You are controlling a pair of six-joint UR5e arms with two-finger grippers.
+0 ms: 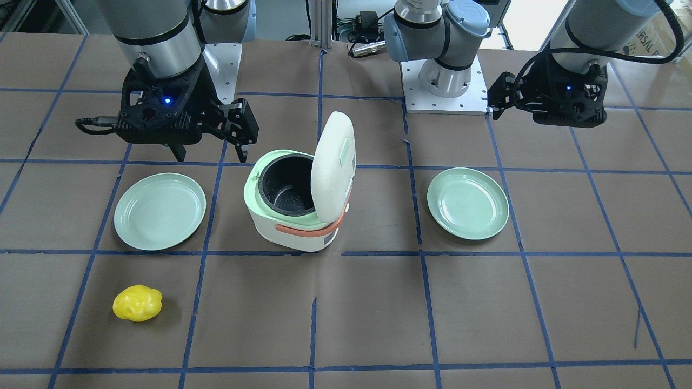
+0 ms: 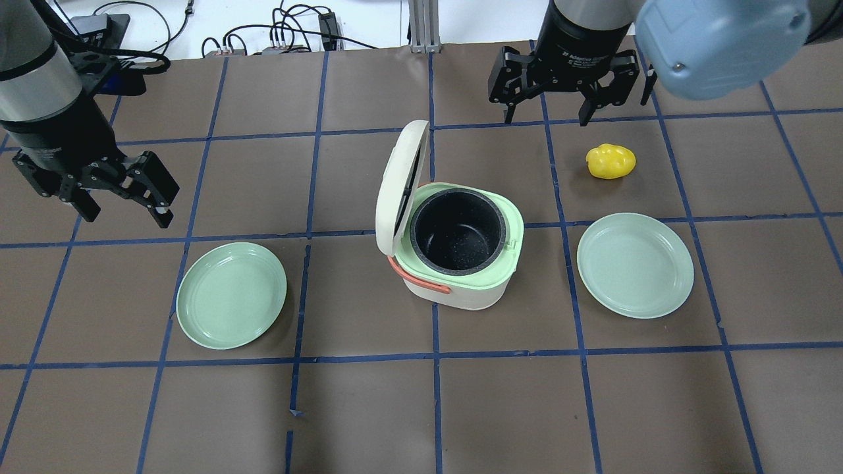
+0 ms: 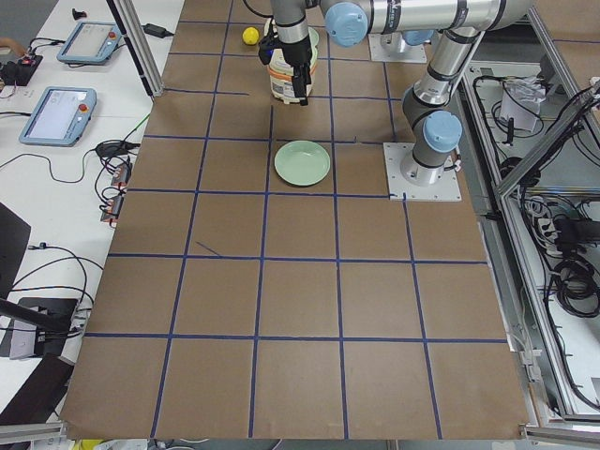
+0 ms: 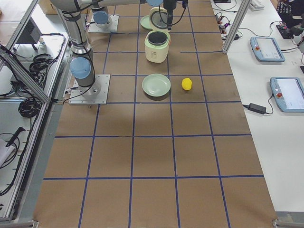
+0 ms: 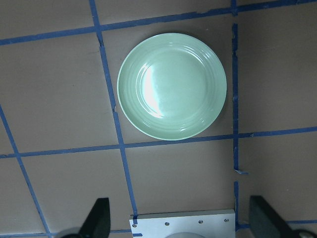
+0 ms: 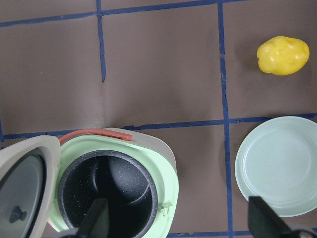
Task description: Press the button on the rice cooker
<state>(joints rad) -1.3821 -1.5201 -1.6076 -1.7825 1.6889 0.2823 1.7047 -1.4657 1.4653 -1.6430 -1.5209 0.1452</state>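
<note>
While hanging high over the table, gaping wide with nothing between the fingers: the right gripper (image 2: 545,117), up on the cooker's right side and clear of it. Much the same for the left gripper (image 2: 125,210): spread apart, holding nothing, raised over the left part of the table, well apart from the cooker.

Mid-table between the two arms, the rice cooker (image 2: 461,263). Upright, with the lid (image 2: 398,184) swung up on its left side, close to vertical. Inside, a dark inner pot (image 2: 458,230) ringed by a pale green rim. Along the near left corner, an orange handle (image 2: 415,280). On the rim's right edge, a small catch (image 2: 511,245); whether the one to press, cannot tell.

Left of the cooker and apart from it, the left plate (image 2: 230,294), green, flat, straight under the left wrist camera. Right of the cooker, likewise apart, the right plate (image 2: 635,264), also green. Farther out beyond that plate, a yellow potato-shaped thing (image 2: 611,161), alone on its square. Underneath everything, the table (image 2: 369,408), covered in brown paper with a grid of blue tape.
</note>
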